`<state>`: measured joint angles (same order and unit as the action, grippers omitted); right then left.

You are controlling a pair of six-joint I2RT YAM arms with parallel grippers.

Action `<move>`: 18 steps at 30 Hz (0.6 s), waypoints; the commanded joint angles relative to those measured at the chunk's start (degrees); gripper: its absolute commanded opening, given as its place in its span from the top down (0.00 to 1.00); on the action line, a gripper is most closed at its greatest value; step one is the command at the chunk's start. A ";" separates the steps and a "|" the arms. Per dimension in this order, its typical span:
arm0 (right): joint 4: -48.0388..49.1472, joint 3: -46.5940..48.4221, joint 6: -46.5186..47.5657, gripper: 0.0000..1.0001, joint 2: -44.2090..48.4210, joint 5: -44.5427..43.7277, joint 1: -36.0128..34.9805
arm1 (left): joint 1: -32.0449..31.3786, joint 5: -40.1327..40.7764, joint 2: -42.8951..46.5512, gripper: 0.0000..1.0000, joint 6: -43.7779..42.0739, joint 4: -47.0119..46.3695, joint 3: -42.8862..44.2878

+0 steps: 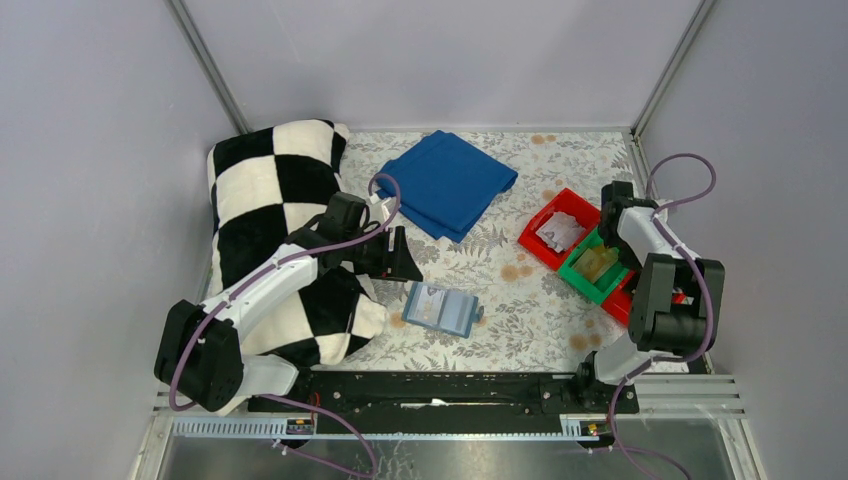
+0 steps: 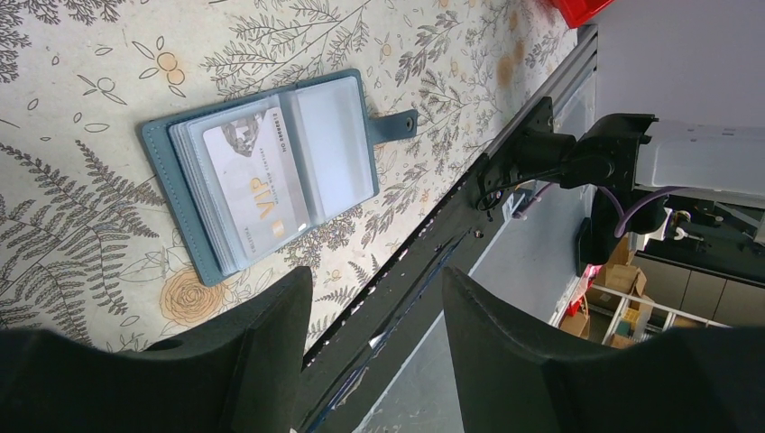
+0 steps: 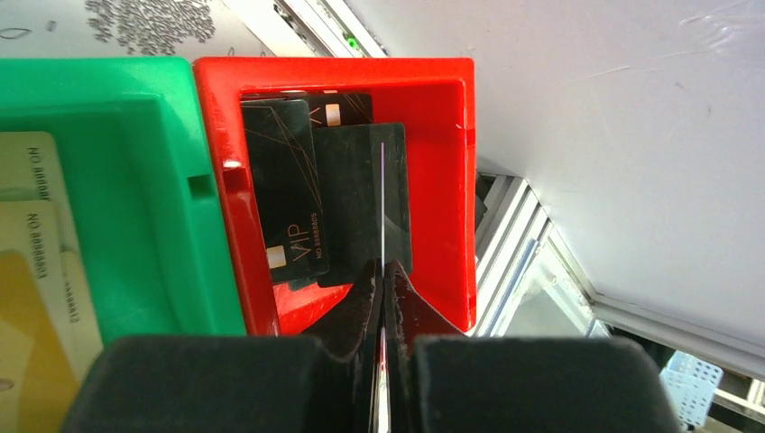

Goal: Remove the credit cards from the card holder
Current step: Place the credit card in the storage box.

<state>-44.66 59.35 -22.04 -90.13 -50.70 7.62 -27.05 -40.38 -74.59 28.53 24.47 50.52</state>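
The teal card holder (image 1: 441, 310) lies open on the flowered table, near the front middle. In the left wrist view the card holder (image 2: 271, 171) shows a whitish VIP credit card (image 2: 257, 185) in a clear sleeve. My left gripper (image 1: 398, 258) is open and empty, above and to the left of the holder; nothing lies between its fingers in its own view (image 2: 377, 280). My right gripper (image 3: 382, 275) is shut on a thin card (image 3: 382, 207) seen edge-on, held over a red bin (image 3: 469, 180) that holds black cards (image 3: 289, 207).
A green bin (image 3: 135, 180) with yellowish cards (image 3: 36, 225) sits beside that red bin. Another red bin (image 1: 575, 195) holds whitish cards. A folded deep-blue cloth (image 1: 445, 185) lies at the back. A black-and-white checked pillow (image 1: 270, 200) lies under the left arm. Walls enclose the table.
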 commanded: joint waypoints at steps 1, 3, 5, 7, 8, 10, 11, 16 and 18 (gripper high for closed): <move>3.21 -1.00 0.37 1.00 -2.42 -4.23 1.13 | 0.23 -1.68 0.87 0.41 0.09 -0.91 1.51; 3.27 -0.35 0.36 0.98 -3.78 -4.09 1.57 | 0.19 -1.69 0.40 0.41 0.16 -0.91 1.59; 2.61 0.32 0.04 0.89 -5.25 -4.39 1.93 | 0.25 -1.51 0.30 0.41 0.28 -0.91 1.81; 1.58 0.97 -0.52 0.83 -6.39 -4.91 2.04 | 0.20 -1.28 0.36 0.41 0.40 -0.92 2.01; 1.38 1.14 -0.75 0.77 -6.65 -4.87 2.05 | 0.16 -1.20 0.35 0.41 0.49 -0.91 2.10; 1.29 1.27 -0.82 0.71 -6.81 -4.50 2.05 | 0.15 -1.46 0.17 0.41 0.64 -0.85 2.36; 1.21 1.36 -0.93 0.70 -6.75 -4.24 2.01 | 0.15 -1.65 0.20 0.41 0.72 -0.94 2.46; 0.05 1.49 -1.83 0.70 -5.51 -3.87 2.05 | 0.15 -1.63 0.52 0.41 0.37 -0.92 2.52; -0.36 1.57 -2.10 0.70 -4.37 -2.97 2.05 | 0.15 -1.71 0.73 0.41 0.17 -0.91 2.25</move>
<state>-43.09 58.98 -21.89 -96.86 -52.62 9.45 -27.05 -40.66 -74.61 28.97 24.47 50.57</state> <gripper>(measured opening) 0.300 0.586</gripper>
